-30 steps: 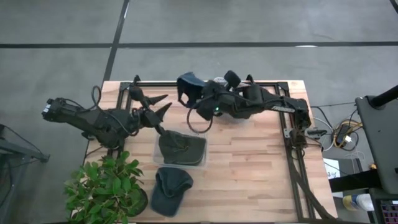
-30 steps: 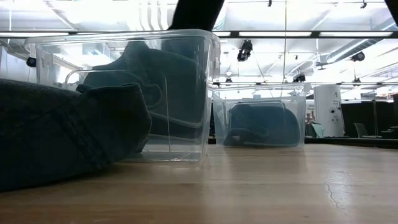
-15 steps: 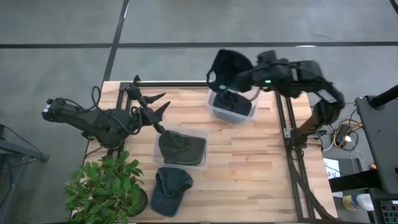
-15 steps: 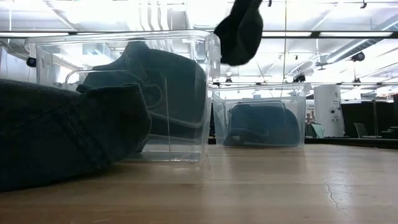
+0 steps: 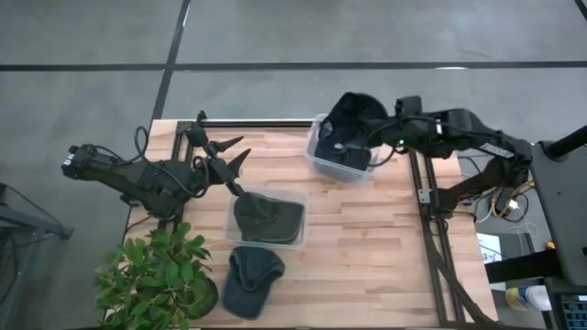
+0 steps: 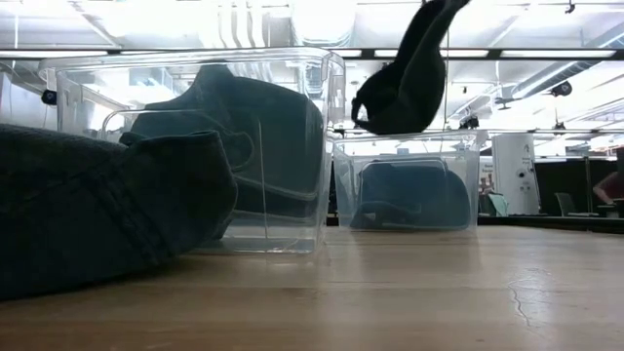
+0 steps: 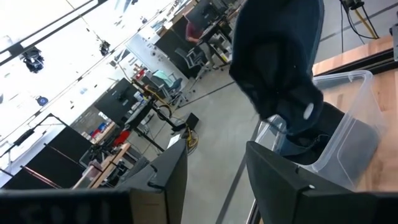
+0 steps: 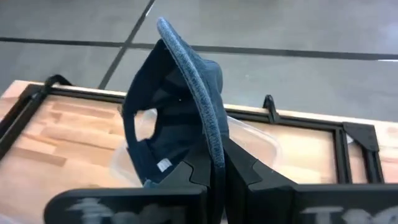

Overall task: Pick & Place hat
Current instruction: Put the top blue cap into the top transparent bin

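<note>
Swinging back, my right gripper (image 8: 214,171) now hangs the cap (image 5: 353,115) over the far bin (image 5: 318,158) at one o'clock — fingers clamped on its brim. Left gripper (image 5: 223,151) waits at nine o'clock — partly open.

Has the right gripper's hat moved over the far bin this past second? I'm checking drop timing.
Yes. The right gripper carried the hat rightward from mid-table; it now hangs above the far bin.

Held cap (image 5: 353,117) above far bin (image 5: 341,158), near bin (image 5: 268,220) holding cap, plant (image 5: 156,280) at corner
</note>
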Tool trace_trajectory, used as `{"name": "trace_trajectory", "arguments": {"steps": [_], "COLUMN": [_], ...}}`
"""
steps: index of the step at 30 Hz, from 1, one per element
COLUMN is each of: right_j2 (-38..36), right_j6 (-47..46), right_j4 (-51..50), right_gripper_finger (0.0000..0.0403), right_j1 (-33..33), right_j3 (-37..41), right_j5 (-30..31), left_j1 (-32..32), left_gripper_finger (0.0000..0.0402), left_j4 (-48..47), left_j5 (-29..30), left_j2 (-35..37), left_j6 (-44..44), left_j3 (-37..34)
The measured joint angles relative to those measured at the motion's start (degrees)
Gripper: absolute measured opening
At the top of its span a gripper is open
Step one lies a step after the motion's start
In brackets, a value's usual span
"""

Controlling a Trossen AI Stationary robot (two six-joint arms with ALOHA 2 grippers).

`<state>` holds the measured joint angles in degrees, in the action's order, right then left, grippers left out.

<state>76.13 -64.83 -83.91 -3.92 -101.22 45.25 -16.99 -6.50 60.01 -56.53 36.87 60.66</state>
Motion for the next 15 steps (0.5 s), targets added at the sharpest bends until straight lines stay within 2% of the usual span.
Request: {"name": "trace_trajectory", "arguments": {"steps": [8, 15], "right_j2": [-6.4, -8.6], "right_j6": [0.3, 0.2], "right_j4": [19.8, 35.4], "right_gripper_finger": [0.0008, 0.0008], "right_j1": [-2.2, -5.1], "right_j3": [19.1, 33.8], "right_j5": [1.4, -3.2], "left_j1": [0.0, 0.0], "left_gripper_finger": [0.0156, 0.0156], "left_j4": [0.0, 0.0], "left_j5": [-0.1, -0.1], "left_j2": [0.0, 0.0], "left_j6": [-0.1, -0.1], "left_j3": [0.0, 0.0]}}
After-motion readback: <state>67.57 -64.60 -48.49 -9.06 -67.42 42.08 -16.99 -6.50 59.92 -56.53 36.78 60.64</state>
